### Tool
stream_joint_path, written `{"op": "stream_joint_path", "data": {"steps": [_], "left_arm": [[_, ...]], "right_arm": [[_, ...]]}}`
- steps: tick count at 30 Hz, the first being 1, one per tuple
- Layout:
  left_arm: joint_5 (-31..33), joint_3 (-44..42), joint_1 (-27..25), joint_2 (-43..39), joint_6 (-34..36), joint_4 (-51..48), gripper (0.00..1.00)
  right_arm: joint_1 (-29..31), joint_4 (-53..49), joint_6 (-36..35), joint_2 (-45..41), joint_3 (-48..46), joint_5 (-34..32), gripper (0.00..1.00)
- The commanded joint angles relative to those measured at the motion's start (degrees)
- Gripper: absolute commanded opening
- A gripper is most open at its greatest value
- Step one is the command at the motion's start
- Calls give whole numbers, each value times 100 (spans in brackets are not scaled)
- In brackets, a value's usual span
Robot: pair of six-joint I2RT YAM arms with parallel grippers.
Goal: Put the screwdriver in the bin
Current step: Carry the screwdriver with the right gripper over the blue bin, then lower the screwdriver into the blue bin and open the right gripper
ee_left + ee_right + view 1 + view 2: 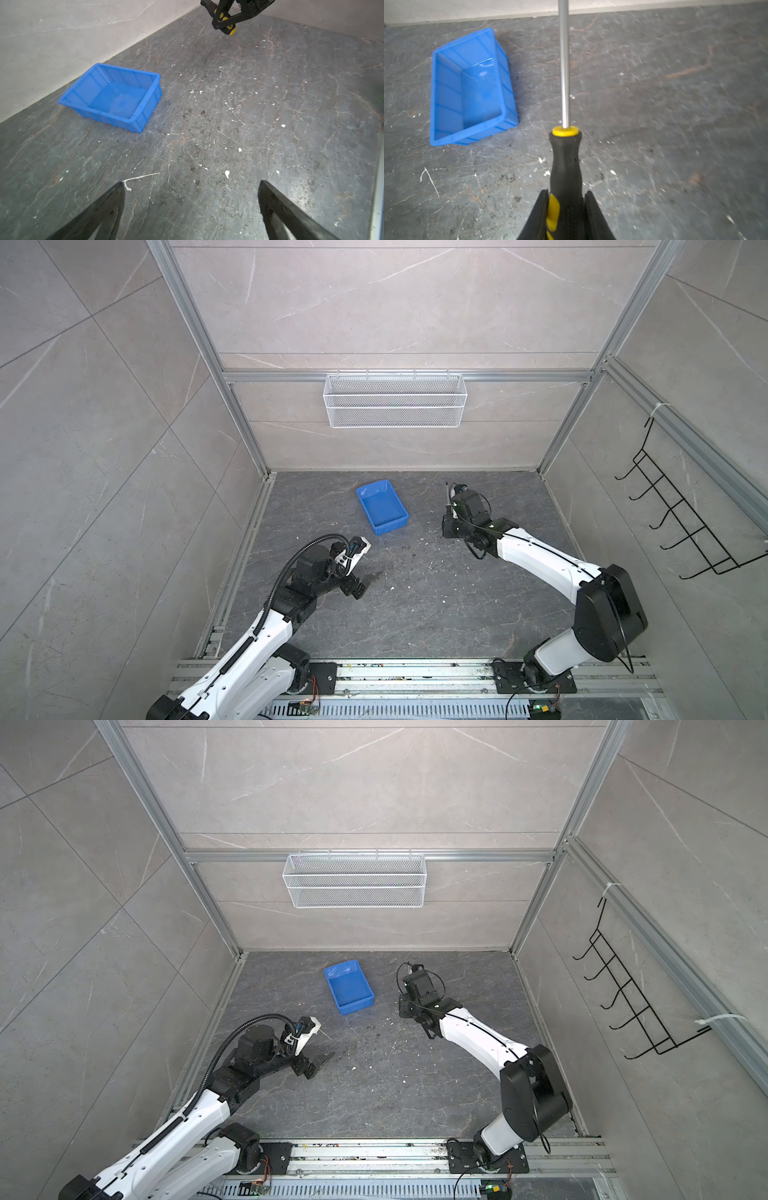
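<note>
The right hand [566,195] is closed firmly on the screwdriver [565,162], gripping the rear of the handle so that the shaft projects straight forward, away from the wrist. This grip leaves the long front end free, which should let the tool drop cleanly once released. The screwdriver is held above the counter [270,104], near its far edge, just to the right of the bin [446,87] and not yet over it. The bin rests on the counter towards the far edge, left of centre, empty and open side up. The left hand [192,184] hangs over the near-left part of the counter with its jaws wide and nothing between them, clear of the transfer path. The handle is matt black rubbery grip with yellow inserts and a yellow collar; the shaft is a round polished steel rod. The bin is moulded blue plastic with ribbed walls, a rolled rim and a glossy floor. The counter is a dark veined stone-look slab, flecked white.
</note>
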State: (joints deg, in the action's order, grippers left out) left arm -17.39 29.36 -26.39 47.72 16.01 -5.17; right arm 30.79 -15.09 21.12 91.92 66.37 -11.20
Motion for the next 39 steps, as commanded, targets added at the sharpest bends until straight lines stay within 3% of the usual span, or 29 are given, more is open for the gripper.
{"op": "stream_joint_path", "data": {"steps": [1,11,26,39], "left_arm": [[328,-41,-22,0,-197,284,100],[585,-38,-24,-26,-329,253,100],[1263,108,-24,208,-747,142,100],[1085,-38,-24,96,-555,365,100]], "right_arm": [[250,361,-195,414,463,-151,0],[759,448,-311,1750,1822,24,0],[876,239,-276,3451,3598,329,0],[885,-131,-231,4668,4887,469,0]]}}
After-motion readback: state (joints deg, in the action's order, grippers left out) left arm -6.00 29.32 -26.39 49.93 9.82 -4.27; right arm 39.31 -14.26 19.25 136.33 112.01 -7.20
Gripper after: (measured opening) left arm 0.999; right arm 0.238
